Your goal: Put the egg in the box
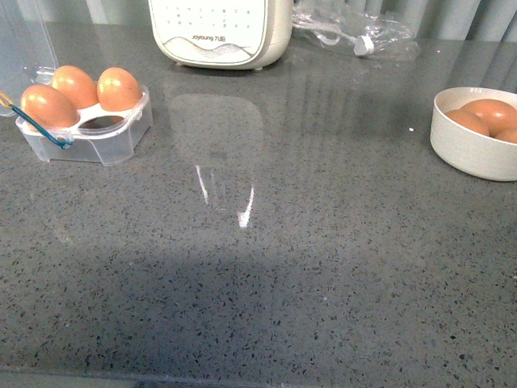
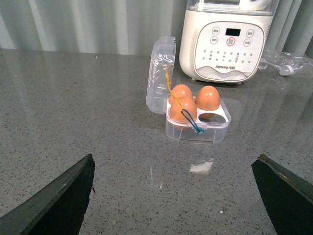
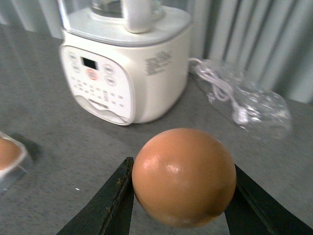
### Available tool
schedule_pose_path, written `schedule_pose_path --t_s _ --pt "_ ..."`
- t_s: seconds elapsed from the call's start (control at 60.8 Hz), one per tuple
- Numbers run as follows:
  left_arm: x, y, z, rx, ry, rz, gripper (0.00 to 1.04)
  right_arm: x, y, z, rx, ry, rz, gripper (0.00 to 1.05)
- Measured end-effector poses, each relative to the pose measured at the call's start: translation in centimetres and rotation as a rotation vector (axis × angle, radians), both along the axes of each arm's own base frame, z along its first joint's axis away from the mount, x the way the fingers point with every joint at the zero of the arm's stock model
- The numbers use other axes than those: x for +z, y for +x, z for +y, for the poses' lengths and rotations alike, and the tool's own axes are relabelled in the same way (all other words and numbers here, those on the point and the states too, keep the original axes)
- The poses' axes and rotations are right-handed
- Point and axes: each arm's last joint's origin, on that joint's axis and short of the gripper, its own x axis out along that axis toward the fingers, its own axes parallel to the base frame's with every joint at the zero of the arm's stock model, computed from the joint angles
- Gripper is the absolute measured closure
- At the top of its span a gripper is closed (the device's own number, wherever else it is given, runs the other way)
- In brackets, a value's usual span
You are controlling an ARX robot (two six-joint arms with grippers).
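Right gripper [image 3: 182, 166] clamped on the egg [image 3: 183, 182]: smooth, glossy, orange-brown, over speckled grey counter [image 1: 283, 267]. It looks near-round, long axis unclear. Left gripper [image 2: 175, 159] spread wide. Clear plastic box [image 1: 105, 145] has three cells filled.

White appliance [image 1: 220, 32] top centre; clear bag with cable [image 1: 355, 36] just right; white bowl [image 1: 464, 147] right edge; grey speckled desk [image 1: 283, 267].

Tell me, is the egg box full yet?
Not yet. The egg box holds three eggs; its fourth cell is empty, lid open. The right pincer grips another egg.
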Motion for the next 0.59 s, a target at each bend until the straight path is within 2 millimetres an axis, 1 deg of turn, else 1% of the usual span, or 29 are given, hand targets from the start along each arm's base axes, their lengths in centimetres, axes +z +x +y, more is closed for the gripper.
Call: schedule_pose_path --t_s 0.016,0.049,0.066,0.132,0.164,0.197,0.263,0.279,0.296,0.345,0.444,0.592 --pt "0.0 0.0 0.0 0.0 0.0 0.0 0.07 0.0 0.1 0.4 0.01 0.0 0.0 0.61" --pt "0.0 0.0 0.0 0.0 0.0 0.0 0.07 0.2 0.4 1.8 0.053 0.001 0.003 0.61" --pt "0.0 0.0 0.0 0.0 0.0 0.0 0.07 0.2 0.5 1.9 0.059 0.001 0.003 0.61" --pt "0.0 0.0 0.0 0.0 0.0 0.0 0.07 0.2 1.0 4.9 0.136 -0.012 0.02 0.61" --pt "0.0 0.0 0.0 0.0 0.0 0.0 0.07 0.1 1.0 5.4 0.152 -0.019 0.024 0.61" --pt "0.0 0.0 0.0 0.0 0.0 0.0 0.07 -0.1 1.0 6.7 0.201 -0.035 0.04 0.61" --pt "0.0 0.0 0.0 0.0 0.0 0.0 0.07 -0.5 0.9 8.2 0.257 -0.061 0.057 0.61" --pt "0.0 0.0 0.0 0.0 0.0 0.0 0.07 -0.8 0.9 8.9 0.283 -0.07 0.066 0.61" --pt "0.0 0.0 0.0 0.0 0.0 0.0 0.07 -0.8 0.8 9.1 0.288 -0.073 0.066 0.61" --pt "0.0 0.0 0.0 0.0 0.0 0.0 0.07 -1.2 0.6 10.3 0.34 -0.091 0.083 0.61" --pt "0.0 0.0 0.0 0.0 0.0 0.0 0.07 -1.7 0.3 11.9 0.401 -0.106 0.103 0.61" --pt "0.0 0.0 0.0 0.0 0.0 0.0 0.07 -2.5 0.2 13.4 0.449 -0.125 0.117 0.61"
